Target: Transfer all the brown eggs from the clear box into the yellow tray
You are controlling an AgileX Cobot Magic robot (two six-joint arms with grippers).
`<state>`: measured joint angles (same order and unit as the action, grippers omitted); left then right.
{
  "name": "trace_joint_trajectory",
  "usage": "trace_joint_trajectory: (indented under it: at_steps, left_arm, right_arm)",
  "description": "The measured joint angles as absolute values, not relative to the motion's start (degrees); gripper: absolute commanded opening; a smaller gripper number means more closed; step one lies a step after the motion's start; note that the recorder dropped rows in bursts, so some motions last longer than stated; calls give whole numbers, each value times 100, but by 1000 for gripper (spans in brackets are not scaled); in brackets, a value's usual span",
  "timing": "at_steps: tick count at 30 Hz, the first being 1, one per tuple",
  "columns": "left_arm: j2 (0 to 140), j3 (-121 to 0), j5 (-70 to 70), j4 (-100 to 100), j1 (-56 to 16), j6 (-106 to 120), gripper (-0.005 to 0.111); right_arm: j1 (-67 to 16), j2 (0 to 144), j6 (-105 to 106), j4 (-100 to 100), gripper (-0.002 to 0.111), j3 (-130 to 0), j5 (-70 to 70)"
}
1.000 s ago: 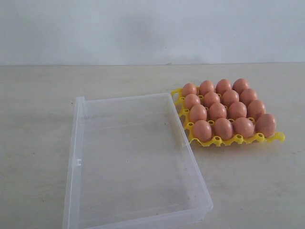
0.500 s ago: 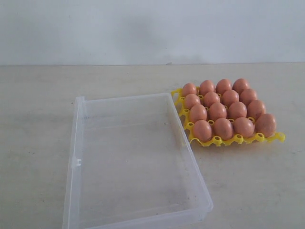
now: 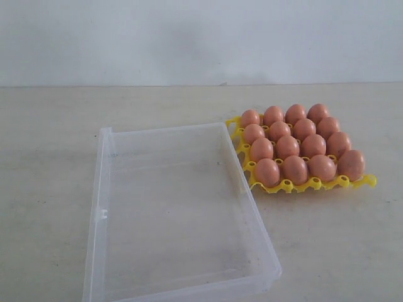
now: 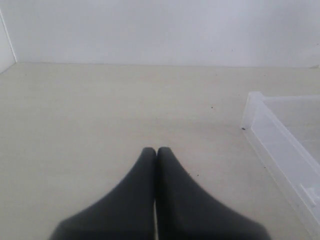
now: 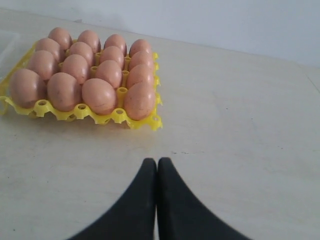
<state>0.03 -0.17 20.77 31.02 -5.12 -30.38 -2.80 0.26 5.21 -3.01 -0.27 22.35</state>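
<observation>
Black jaws of the left gripper (image 4: 156,150) are pressing together on nothing, the clear box (image 4: 272,137) lying ahead, off to one side. Right gripper (image 5: 157,161) is sitting closed and empty too; ahead of it, the yellow tray (image 5: 80,111) is holding the brown eggs (image 5: 109,73), seemingly all sixteen.

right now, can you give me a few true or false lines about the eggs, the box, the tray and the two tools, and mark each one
1. The box holds some of the eggs. False: no egg shows in it; they all sit in the tray.
2. Every cup of the tray that shows has an egg in it. True.
3. The left tool is open. False: its jaws are pressed together.
4. The right tool is shut and holds nothing. True.
5. The tray stands inside the box. False: it stands on the table beside the box.
</observation>
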Motion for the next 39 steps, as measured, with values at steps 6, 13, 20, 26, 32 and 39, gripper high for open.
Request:
trace_joint_trajectory:
  at_steps: [6, 13, 20, 26, 32, 39]
  left_arm:
    - [3, -17, 2077, 3102, -512, -3038, -4]
    - [3, -17, 2077, 3102, -512, -3038, -4]
    - [3, -17, 2077, 3102, -512, -3038, -4]
    - [3, -17, 2077, 3102, -512, -3038, -4]
    - [3, -17, 2077, 3102, -512, -3038, -4]
    - [3, -17, 2077, 3102, -512, -3038, -4]
  right_arm:
    - [280, 26, -43, -753, 0, -27, 2235]
    - [517, 26, 0, -824, 0, -27, 2281]
    - [517, 26, 0, -824, 0, -27, 2300]
    - [517, 26, 0, -835, 0, -27, 2300]
    - [517, 26, 0, -835, 0, -27, 2289]
    - [517, 26, 0, -835, 0, -27, 2279]
